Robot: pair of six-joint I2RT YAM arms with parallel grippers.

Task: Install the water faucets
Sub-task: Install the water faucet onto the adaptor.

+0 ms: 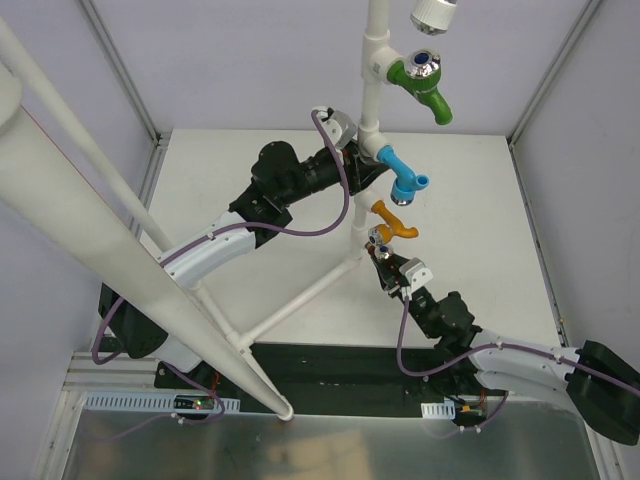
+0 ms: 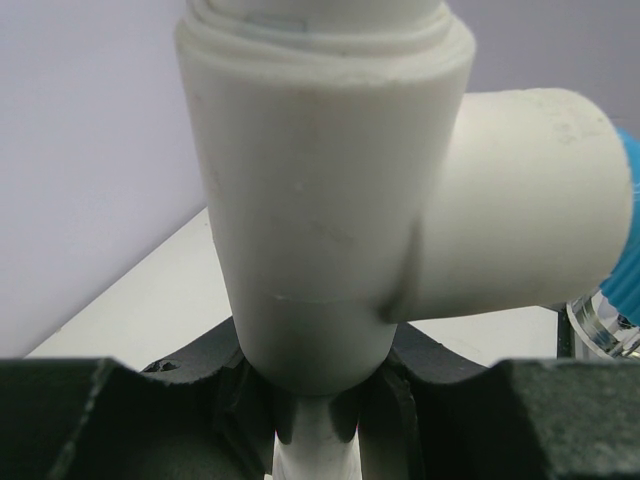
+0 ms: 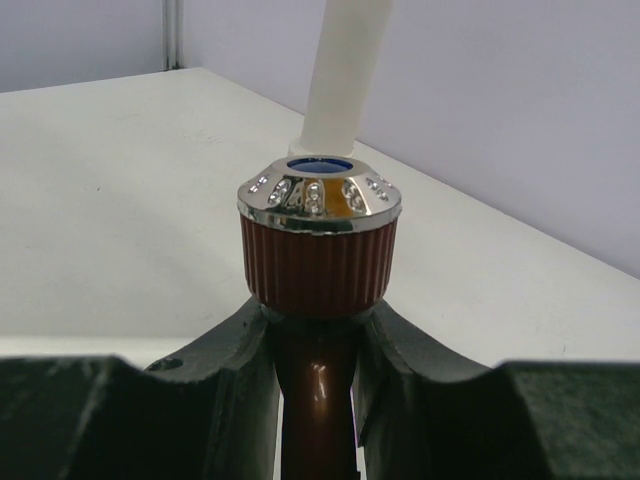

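Overhead, green faucet (image 1: 425, 85), blue faucet (image 1: 405, 175) and orange faucet (image 1: 393, 222) line the right side of the upright white pipe (image 1: 372, 100), with open bench (image 1: 480, 230) to their right. Left fingers (image 2: 245, 400) clamp that pipe under a tee (image 2: 320, 200). The right wrist view shows right fingers (image 3: 255, 350) closed round the brown faucet (image 3: 318, 265), nearest of the four.

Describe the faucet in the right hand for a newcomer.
Find the central upright white pipe, carrying the green faucet, blue faucet and orange faucet. Just below the orange one, the right hand grips the brown faucet. Only it is brown, with a ribbed collar under a chrome cap.
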